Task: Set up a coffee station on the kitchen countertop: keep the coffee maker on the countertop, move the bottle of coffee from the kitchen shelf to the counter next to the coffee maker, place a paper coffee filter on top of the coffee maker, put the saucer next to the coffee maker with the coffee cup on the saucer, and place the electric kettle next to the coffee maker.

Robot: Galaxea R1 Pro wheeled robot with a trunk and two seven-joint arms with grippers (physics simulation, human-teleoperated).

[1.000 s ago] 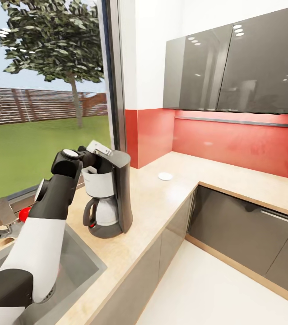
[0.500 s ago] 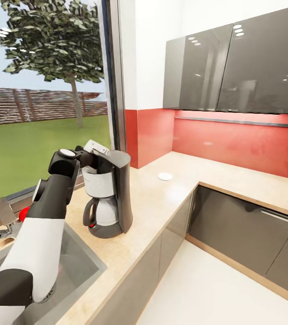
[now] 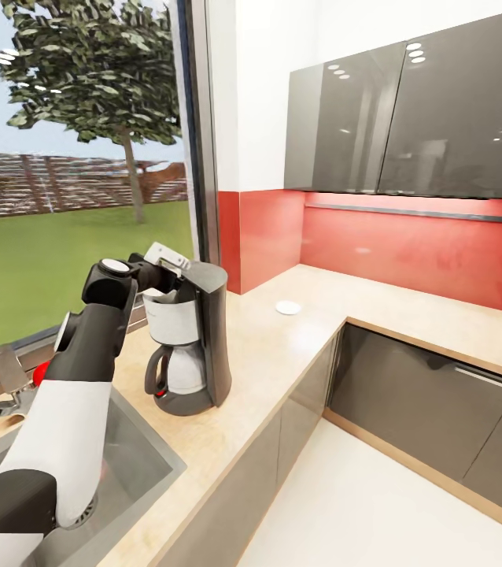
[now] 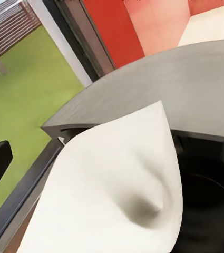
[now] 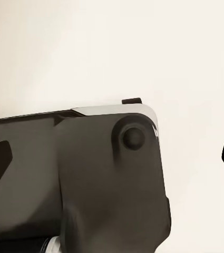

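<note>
White paper coffee filter (image 4: 112, 190) over coffee maker (image 3: 196, 339).

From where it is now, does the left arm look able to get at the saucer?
Probably not right away. The left gripper sits at the coffee maker's top with the paper filter, and the saucer lies beyond the machine.

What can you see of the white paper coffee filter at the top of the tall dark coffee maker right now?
The white paper coffee filter is a soft, matte cone with a shaded dimple near its middle and one pointed corner reaching up. In the left wrist view it hangs at the open top of the tall dark grey coffee maker, covering part of the black filter basket under the raised grey lid. Whether it rests in the basket yet, or what grips it, cannot be told. In the head view only a white sliver shows.
</note>
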